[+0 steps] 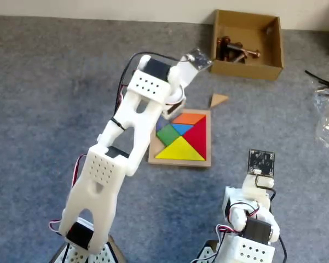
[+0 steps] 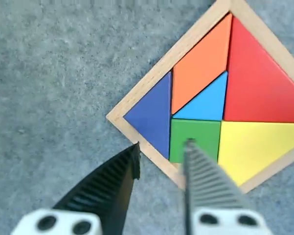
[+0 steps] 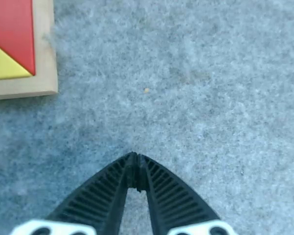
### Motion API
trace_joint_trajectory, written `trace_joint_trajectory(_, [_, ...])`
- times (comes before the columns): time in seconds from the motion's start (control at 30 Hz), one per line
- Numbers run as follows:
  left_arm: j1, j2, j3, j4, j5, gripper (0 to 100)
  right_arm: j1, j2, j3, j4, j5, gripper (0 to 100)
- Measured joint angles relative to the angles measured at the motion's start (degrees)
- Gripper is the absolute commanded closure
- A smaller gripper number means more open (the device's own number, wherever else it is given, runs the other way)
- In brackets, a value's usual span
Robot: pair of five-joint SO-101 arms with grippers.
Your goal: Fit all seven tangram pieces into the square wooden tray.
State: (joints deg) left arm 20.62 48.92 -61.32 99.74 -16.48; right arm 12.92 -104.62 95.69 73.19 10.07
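Observation:
The square wooden tray [image 1: 207, 143] lies mid-table. In the left wrist view the tray [image 2: 137, 98] holds a dark blue triangle [image 2: 154, 117], an orange piece [image 2: 200, 68], a light blue triangle [image 2: 208, 104], a green square [image 2: 195, 132], a red triangle [image 2: 261, 78] and a yellow triangle [image 2: 259, 147]. A tan triangle [image 1: 219, 99] lies on the carpet just beyond the tray's far right corner. My left gripper [image 2: 161, 152] hangs open over the tray's edge by the green square. My right gripper [image 3: 136, 157] is shut and empty above bare carpet, near a tray corner [image 3: 24, 85].
A cardboard box [image 1: 246, 64] with metal parts stands at the back right. Cables and clear plastic [image 1: 328, 118] lie at the right edge. The left arm [image 1: 142, 104] covers the tray's left side. Grey carpet stretches free to the left.

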Motion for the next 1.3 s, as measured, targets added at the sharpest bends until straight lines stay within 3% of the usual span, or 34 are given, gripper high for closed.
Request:
trace_joint_trajectory(0.27, [-0.09, 0.0, -0.09, 0.26, -0.09, 99, 0.0, 0.0, 0.0, 0.0, 0.0, 98.9])
trace_joint_trajectory(0.53, [-5.63, -0.79, 0.88, 0.35, 0.0, 99, 0.0, 0.0, 0.0, 0.0, 0.0, 98.9])
trace_joint_trajectory(0.97, [-6.42, -29.71, 34.55, 0.44, 0.0, 99, 0.0, 0.0, 0.0, 0.0, 0.0, 98.9])
trace_joint_trajectory(1.3, [-15.38, -49.23, 50.9, 0.44, 0.18, 99, 0.0, 0.0, 0.0, 0.0, 0.0, 98.9])
